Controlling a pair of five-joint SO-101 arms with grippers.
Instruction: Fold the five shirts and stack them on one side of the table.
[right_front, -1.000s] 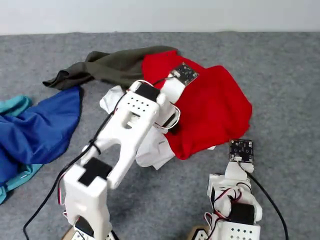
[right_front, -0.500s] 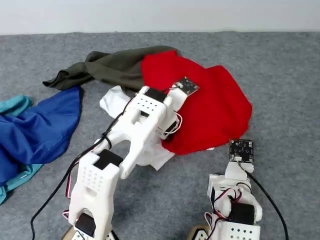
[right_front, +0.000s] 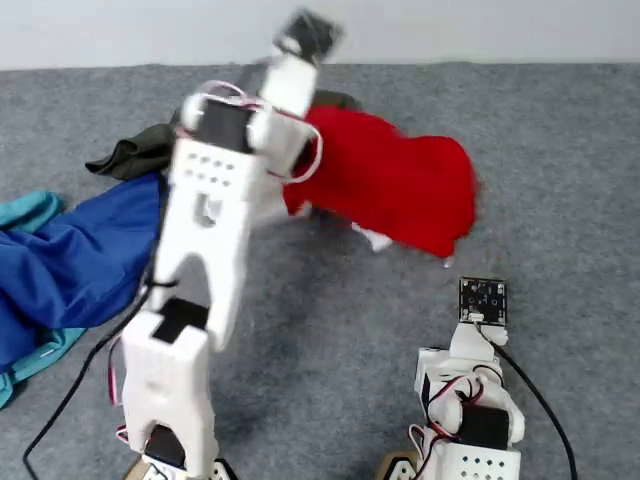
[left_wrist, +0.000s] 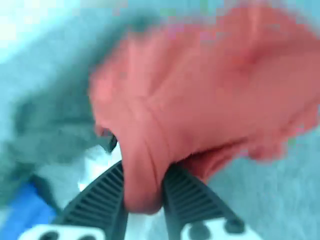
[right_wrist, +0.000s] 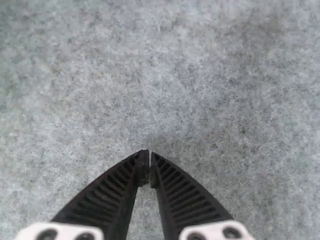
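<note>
My left gripper (left_wrist: 143, 192) is shut on a fold of the red shirt (left_wrist: 210, 95), which hangs lifted from it. In the high view the left arm (right_front: 215, 200) stands raised near the table's far side, and the red shirt (right_front: 400, 185) trails from it to the right above the table. The olive shirt (right_front: 140, 150) lies behind it at the far left. A blue shirt (right_front: 70, 255) lies on a teal one (right_front: 25, 212) at the left edge. A white shirt (right_front: 372, 238) peeks from under the red one. My right gripper (right_wrist: 145, 172) is shut and empty over bare carpet.
The grey carpeted table (right_front: 330, 330) has free room in the middle and on the right. The right arm (right_front: 475, 400) sits folded at the near right edge. A pale wall runs along the far side.
The left arm has swung up and toward the far side, lifting the red shirt along with the white one and dragging it left. The right arm has stayed still.
</note>
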